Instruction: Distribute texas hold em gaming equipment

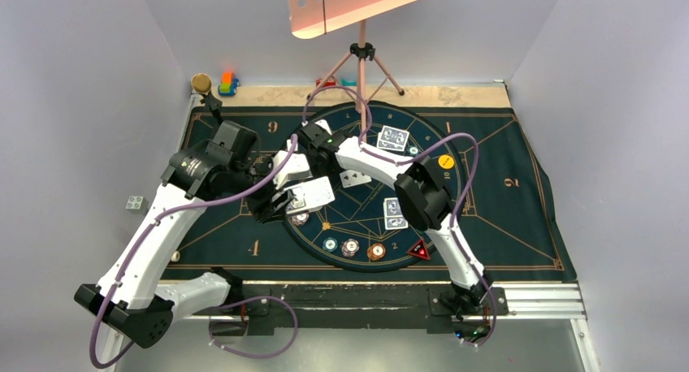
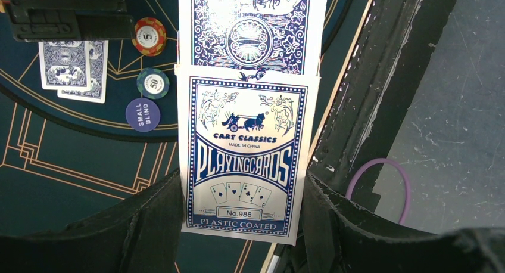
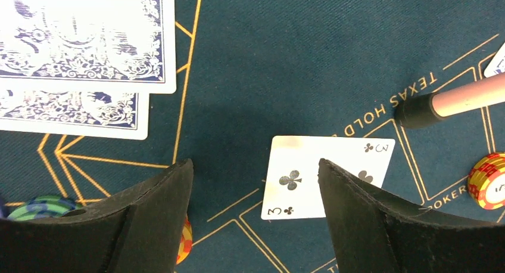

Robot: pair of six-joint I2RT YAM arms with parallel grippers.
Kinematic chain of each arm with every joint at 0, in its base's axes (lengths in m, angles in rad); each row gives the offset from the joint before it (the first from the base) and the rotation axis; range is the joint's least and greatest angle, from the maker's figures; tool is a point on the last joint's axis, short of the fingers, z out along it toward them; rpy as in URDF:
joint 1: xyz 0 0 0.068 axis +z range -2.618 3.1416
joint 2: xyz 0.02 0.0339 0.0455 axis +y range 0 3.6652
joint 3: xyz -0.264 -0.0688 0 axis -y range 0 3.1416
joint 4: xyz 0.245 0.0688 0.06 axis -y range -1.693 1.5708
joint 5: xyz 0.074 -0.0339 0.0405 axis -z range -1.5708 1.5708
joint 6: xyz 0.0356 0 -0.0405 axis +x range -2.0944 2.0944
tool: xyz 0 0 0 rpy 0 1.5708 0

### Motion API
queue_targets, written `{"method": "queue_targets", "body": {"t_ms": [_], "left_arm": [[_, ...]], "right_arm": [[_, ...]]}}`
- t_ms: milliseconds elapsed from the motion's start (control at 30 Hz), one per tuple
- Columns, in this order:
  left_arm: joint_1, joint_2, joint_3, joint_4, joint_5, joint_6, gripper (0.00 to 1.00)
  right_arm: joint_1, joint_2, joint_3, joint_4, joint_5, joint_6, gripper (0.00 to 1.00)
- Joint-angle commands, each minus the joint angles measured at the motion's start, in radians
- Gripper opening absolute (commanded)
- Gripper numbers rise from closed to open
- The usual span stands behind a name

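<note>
L gripper (image 2: 243, 183) clenched on card box (image 2: 243, 136) btwn its fingers: "CART CLASSICS PLAYING CARDS, No. 988, PLASTIC COATED". SMALL BLIND disc (image 2: 143, 114) ahead-left of it. R gripper (image 3: 255, 166) released; 3 of clubs (image 3: 298, 180) lies face-up btwn its fingers.

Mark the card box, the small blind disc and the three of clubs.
card box (image 2: 241, 160), left wrist view, middle of printed front.
small blind disc (image 2: 143, 114), left wrist view, centre of face.
three of clubs (image 3: 298, 166), right wrist view, near centre pip.
</note>
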Motion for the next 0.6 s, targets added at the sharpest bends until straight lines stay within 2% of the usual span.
{"method": "queue_targets", "body": {"t_ms": [0, 100, 233, 367, 567], "left_arm": [[0.004, -0.004, 0.027, 0.027, 0.027, 0.024, 0.0], [0.004, -0.003, 0.029, 0.035, 0.027, 0.022, 0.0], [0.004, 0.001, 0.029, 0.047, 0.024, 0.022, 0.0], [0.004, 0.003, -0.001, 0.101, 0.015, 0.01, 0.0], [0.004, 0.03, -0.009, 0.128, 0.007, 0.005, 0.0]], "right_arm": [[-0.048, -0.142, 0.012, 0.032, -0.072, 0.046, 0.8], [-0.095, -0.216, 0.031, -0.001, -0.123, 0.067, 0.79], [-0.17, -0.365, -0.026, 0.009, -0.213, 0.085, 0.8], [-0.236, -0.562, -0.176, 0.087, -0.38, 0.111, 0.89], [-0.272, -0.772, -0.409, 0.238, -0.699, 0.156, 0.94]]}}
